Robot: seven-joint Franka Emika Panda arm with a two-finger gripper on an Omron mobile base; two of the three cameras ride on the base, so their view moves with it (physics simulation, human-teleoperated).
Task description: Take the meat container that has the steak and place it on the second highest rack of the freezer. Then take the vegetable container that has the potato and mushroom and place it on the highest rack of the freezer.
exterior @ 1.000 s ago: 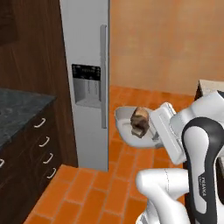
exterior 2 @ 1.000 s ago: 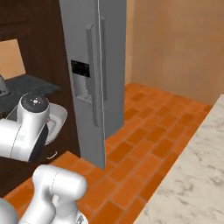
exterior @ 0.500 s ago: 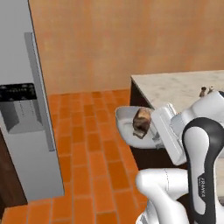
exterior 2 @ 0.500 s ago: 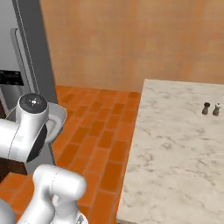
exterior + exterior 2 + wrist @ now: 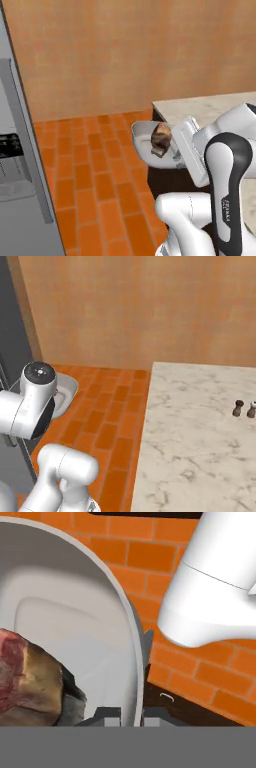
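Observation:
The meat container (image 5: 146, 142) is a shallow grey-white dish held in the air over the brick floor. My gripper (image 5: 131, 716) is shut on its rim, one fingertip on each side of the wall. The steak (image 5: 26, 681), a reddish-brown lump, lies inside the dish close to the fingers, and the steak (image 5: 161, 138) also shows from the left base. The dish (image 5: 64, 392) pokes out behind my arm in the right base view. The freezer (image 5: 20, 165) stands at the far left with its grey door open, and both racks are hidden. The vegetable container, potato and mushroom are out of view.
A marble counter (image 5: 200, 431) fills the right side, with two small shakers (image 5: 239, 408) near its far right edge. Its near corner (image 5: 200, 107) lies just behind the held dish. Orange brick floor (image 5: 95, 165) stretches between freezer and counter, and a tan wall closes the back.
The whole picture has swung: the base has turned right, the freezer has slid to the left edge and the marble counter has come in. The dish stays in my grip.

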